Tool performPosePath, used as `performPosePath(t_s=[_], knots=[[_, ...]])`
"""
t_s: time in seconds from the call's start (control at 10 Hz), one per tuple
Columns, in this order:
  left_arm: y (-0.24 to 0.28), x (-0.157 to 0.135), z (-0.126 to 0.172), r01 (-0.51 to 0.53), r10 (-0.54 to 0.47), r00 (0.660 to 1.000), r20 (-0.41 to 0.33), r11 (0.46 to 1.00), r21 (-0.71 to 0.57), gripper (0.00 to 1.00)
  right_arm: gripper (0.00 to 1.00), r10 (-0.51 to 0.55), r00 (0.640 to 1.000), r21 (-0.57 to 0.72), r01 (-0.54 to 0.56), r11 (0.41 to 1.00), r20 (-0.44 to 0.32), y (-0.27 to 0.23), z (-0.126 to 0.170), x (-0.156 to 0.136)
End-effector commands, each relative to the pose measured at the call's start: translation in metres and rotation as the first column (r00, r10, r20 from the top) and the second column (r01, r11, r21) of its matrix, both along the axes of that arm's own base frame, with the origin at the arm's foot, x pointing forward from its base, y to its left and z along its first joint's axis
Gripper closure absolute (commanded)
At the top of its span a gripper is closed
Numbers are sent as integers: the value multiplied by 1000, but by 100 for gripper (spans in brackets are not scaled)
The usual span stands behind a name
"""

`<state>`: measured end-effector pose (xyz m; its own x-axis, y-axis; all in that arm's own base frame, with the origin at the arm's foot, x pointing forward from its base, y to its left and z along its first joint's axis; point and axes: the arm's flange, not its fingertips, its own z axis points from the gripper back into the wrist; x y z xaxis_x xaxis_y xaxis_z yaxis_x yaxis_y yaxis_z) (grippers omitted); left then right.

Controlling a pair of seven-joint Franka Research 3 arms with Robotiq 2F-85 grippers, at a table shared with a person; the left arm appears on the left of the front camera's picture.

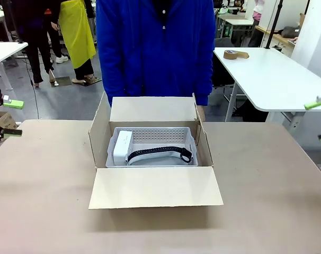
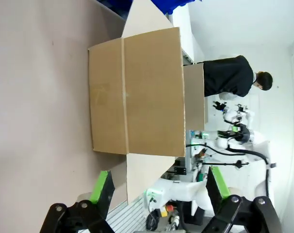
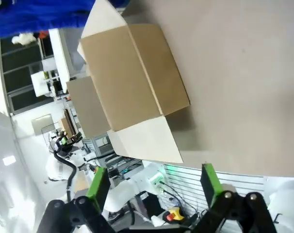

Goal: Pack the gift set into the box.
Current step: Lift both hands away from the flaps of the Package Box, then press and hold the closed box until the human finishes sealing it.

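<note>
The broad tan table (image 1: 38,190) carries the large brown corrugated cardboard box (image 1: 155,188), its flaps spread. The grey perforated plastic tray (image 1: 160,136) sits down inside it, holding a white oblong case (image 1: 122,147) and a curved black-and-white band (image 1: 160,152). The tray looks light and fairly stiff, and its contents seem loose, so I'd grip the rim. The left gripper (image 2: 157,174) and right gripper (image 3: 153,170) both gape empty, well off to either side.

Box (image 1: 155,193): brown corrugated carton, sitting upright, its four top flaps spreading open. Gift set (image 1: 163,136): grey perforated tray resting inside, carrying white oblong case (image 1: 122,147) at left, black-and-white band (image 1: 160,152) curving along front.
</note>
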<state>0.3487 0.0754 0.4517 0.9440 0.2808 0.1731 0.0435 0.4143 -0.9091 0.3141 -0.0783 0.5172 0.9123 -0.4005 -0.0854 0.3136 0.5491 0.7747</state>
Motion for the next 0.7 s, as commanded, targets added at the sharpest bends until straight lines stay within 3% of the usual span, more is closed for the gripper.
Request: performPosePath(t_s=[0.0,0.6], knots=[[1,-8,5,-5,5,1000,-6,1000,17,0,0,-12,1000,8,12,1000,-1,-5,1,-3],[1,-8,5,-5,5,1000,-6,1000,17,0,0,-12,1000,8,12,1000,-1,-5,1,-3]])
